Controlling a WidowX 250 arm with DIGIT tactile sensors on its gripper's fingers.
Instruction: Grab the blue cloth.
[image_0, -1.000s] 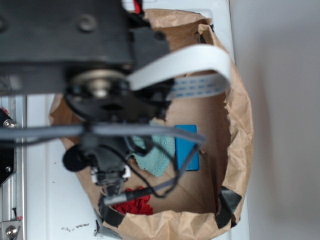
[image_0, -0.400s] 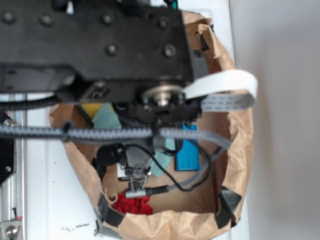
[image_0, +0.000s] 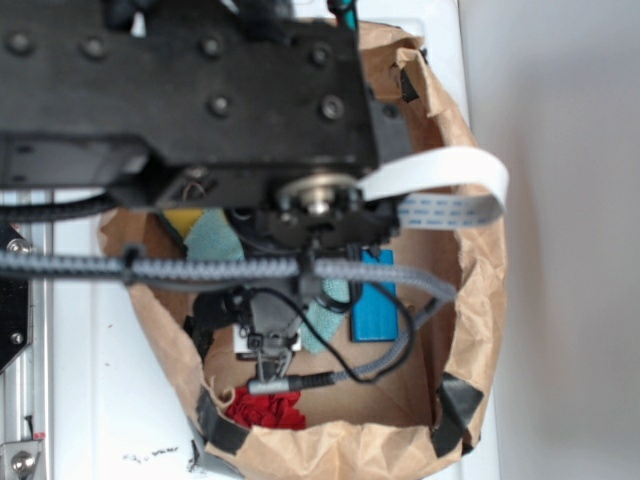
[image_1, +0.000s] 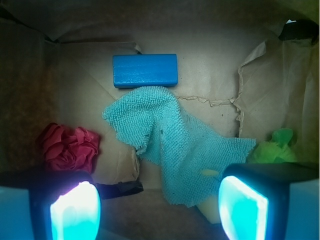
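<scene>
Hovering with its jaws spread wide, the gripper (image_1: 160, 210) hangs over the blue cloth (image_1: 175, 142) inside a brown paper bag (image_0: 480, 250).

Nearest the wrist camera, the two glowing fingertips (image_1: 75, 212) sit at the bottom corners with nothing between them but the near edge of the cloth on the bag floor below. The cloth lies rumpled across the middle of the floor, stretching from near the right fingertip up toward the far side. A small red cloth (image_1: 70, 147) sits bunched just to its left, and a green plush (image_1: 275, 147) lies at its right edge. Farthest off, a bright blue block (image_1: 145, 70) rests against the cloth's upper end, near the bag's back wall.
</scene>
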